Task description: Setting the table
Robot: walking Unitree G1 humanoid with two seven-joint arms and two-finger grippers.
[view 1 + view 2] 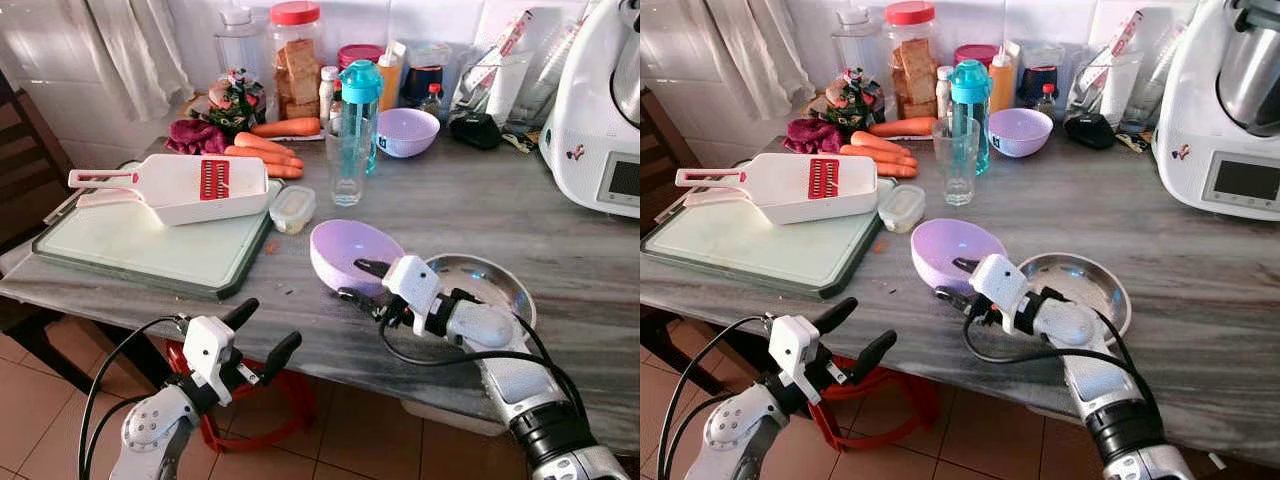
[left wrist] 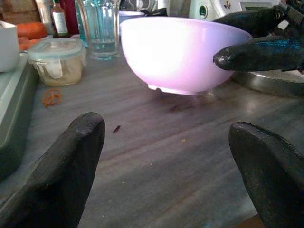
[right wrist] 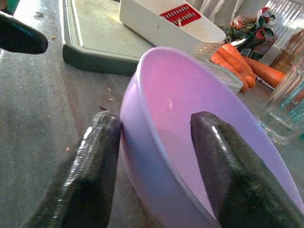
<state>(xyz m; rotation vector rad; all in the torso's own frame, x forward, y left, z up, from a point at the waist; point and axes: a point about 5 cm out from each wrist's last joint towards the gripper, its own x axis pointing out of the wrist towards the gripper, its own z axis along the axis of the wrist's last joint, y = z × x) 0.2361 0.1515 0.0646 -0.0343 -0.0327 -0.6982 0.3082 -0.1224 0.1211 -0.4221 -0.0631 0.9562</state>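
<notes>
Straddling the lilac bowl's (image 1: 350, 252) near rim, the right tool (image 1: 357, 282) grips it.

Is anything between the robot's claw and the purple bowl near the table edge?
No. The right gripper already straddles the rim of the near purple plastic bowl, one black finger inside and one outside. The left gripper hangs open over the grey marble table edge.

We can read no text, brand or number anywhere. The white slicer (image 1: 190, 187) carries a red panel (image 3: 180, 14) with pale marks, and the white kitchen machine (image 1: 1225, 120) has a grey display, both illegible.
</notes>
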